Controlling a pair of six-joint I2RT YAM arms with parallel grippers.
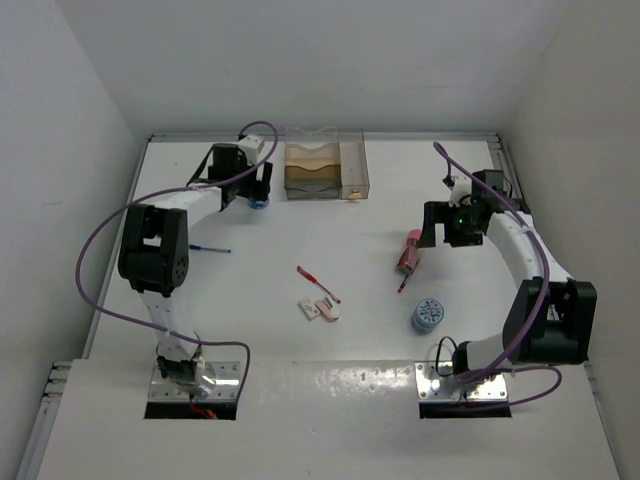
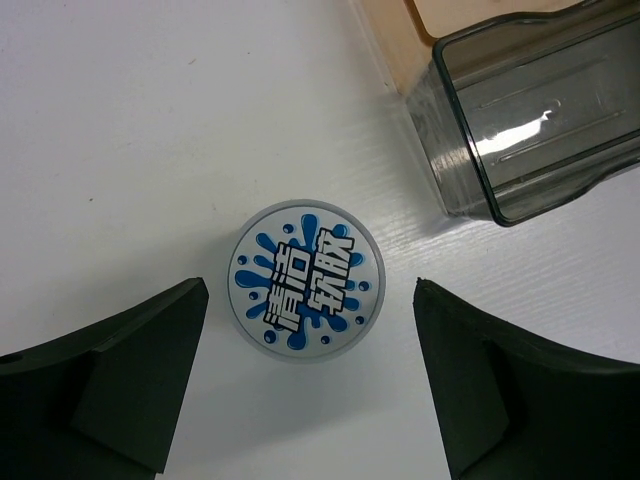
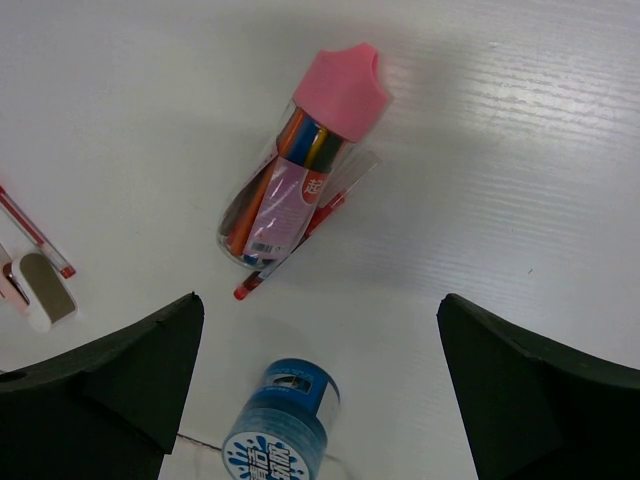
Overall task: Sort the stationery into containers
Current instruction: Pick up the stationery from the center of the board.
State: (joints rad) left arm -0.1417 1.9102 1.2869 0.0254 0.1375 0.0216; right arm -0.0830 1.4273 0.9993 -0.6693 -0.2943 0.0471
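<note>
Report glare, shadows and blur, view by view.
Top view: even, soft light, a faint sheen on the near table, nothing blurred. Left wrist: roll sharp, a white glare streak on the organiser wall. Right wrist: pen tube sharp with only a faint shadow; fingers dark and slightly soft.

Robotics lab cell: white table (image 1: 300,220), white walls (image 1: 320,60), left arm (image 1: 160,240) and right arm (image 1: 525,255) bolted down.

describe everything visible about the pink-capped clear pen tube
The clear plastic tube with a chunky pink cap lies on its side on the white table, cap pointing away from the right arm's open fingers, which don't touch it. Inside are orange, yellow and blue pens behind a pink printed label. A thin red pen lies against its side.
</note>
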